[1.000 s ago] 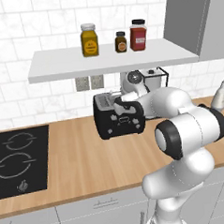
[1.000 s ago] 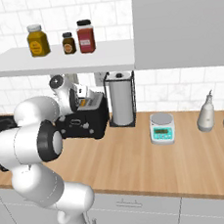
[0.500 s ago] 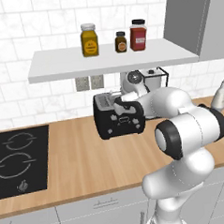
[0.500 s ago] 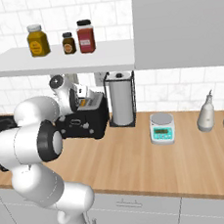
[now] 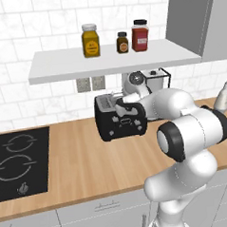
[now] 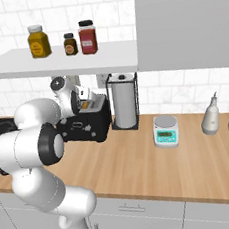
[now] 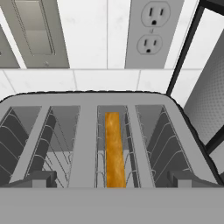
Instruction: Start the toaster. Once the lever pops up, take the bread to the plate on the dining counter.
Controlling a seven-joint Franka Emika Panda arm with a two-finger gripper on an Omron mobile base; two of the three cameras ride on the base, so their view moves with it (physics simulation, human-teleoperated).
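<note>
The black toaster [image 5: 121, 125] [image 6: 86, 125] stands at the back of the wood worktop, against the tiled wall. In the hand view I look down at a slant on its silvery slotted top [image 7: 87, 131]. The bread [image 7: 114, 148] stands on edge deep in the third slot from the left, showing its orange-brown crust. My gripper [image 7: 112, 181] [image 5: 124, 105] [image 6: 84, 97] hovers just above the toaster's top, open, with a fingertip [image 7: 37, 178] at either end of the slot row and nothing between them. The plate and the dining counter are out of view.
A wire paper-towel holder [image 6: 124, 103] stands right beside the toaster. A shelf [image 5: 112, 60] with three jars hangs low over it. Wall sockets [image 7: 151, 30] sit behind. A black hob [image 5: 18, 159] lies to the left, a small scale [image 6: 165, 131] and bottles [image 6: 210, 115] to the right.
</note>
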